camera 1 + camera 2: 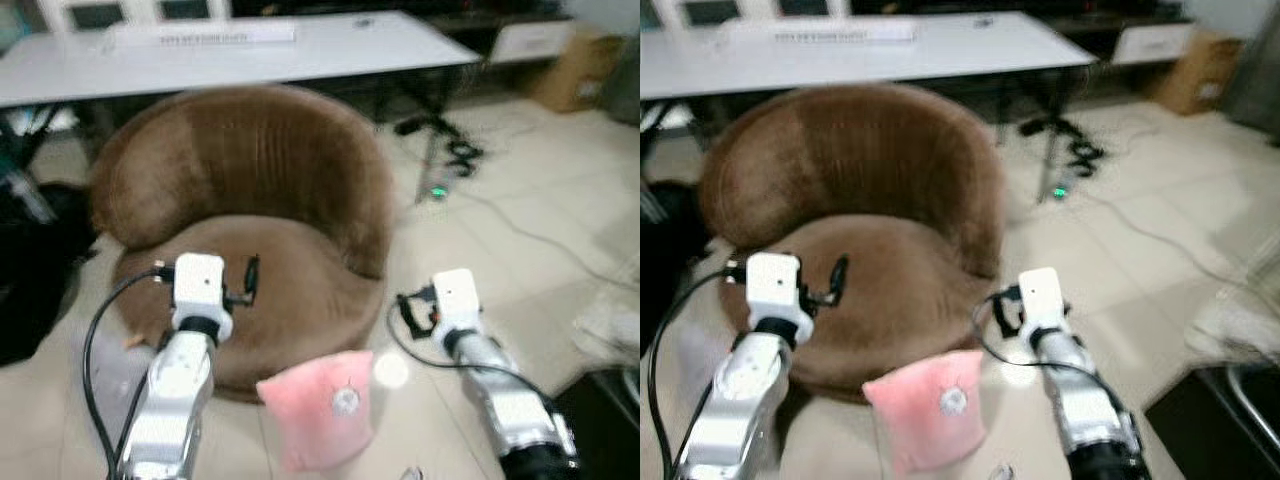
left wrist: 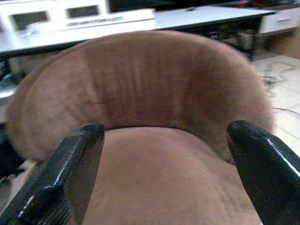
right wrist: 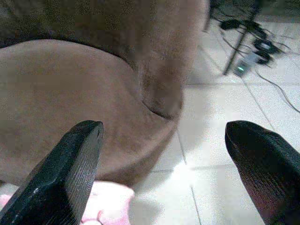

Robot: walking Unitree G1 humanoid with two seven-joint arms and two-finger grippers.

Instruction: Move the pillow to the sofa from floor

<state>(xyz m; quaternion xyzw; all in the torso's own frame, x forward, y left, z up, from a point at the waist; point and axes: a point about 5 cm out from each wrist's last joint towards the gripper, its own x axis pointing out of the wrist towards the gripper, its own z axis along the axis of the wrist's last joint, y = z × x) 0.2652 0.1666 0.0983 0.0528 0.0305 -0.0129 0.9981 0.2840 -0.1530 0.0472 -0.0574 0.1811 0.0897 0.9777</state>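
A pink pillow [image 1: 320, 410] with a small round printed picture stands on the tiled floor, leaning against the front of the round brown sofa [image 1: 250, 190]. My left gripper [image 1: 250, 280] hovers over the sofa seat, above and left of the pillow; in the left wrist view its fingers [image 2: 70, 173] are spread wide and empty, so it is open. My right gripper [image 1: 410, 312] hangs above the floor by the sofa's right front edge, up and right of the pillow. It is open too, and a corner of the pillow [image 3: 103, 206] lies below its fingers [image 3: 65, 178].
A long white table [image 1: 250, 55] stands behind the sofa. Cables and a power strip [image 1: 445, 160] lie on the floor at the right, with a cardboard box [image 1: 580, 75] beyond. A black bag [image 1: 30, 260] sits left; a dark object [image 1: 610, 410] is at lower right.
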